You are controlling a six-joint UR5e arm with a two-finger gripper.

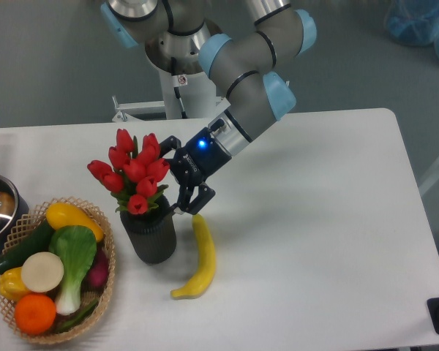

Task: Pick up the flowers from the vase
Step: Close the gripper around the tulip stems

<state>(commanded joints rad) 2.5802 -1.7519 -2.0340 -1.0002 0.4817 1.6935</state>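
Watching the single fixed camera, I am seeing the bunch of red tulip buds on tied green stems (135, 174) sitting in the short dark ribbed cylinder vase (151, 234), which is standing on the white tabletop (314, 219) just right of the woven basket of vegetables and fruit (53, 270). The black two-finger gripper (177, 183) is pressing in from the right at the level of the blooms and upper stems, with a blue light glowing on its wrist. One finger is reaching behind the rightmost buds and the other is hanging lower, near the vase rim; I am reading the fingers as spread fairly wide around the right side of the bunch, not yet closed on anything, though the buds are hiding part of them. The yellow banana (198, 257) is lying on the tabletop just beside the vase, right under the gripper.

I am judging this as the approach-to-grasp step: the flowers are not lifted. The next move, as I am seeing it, is calling for bringing the fingers together on the stems just above the rim, catching the tied bundle and not loose petals, then pulling straight up so the vase is not tipping toward the banana or dragging along.
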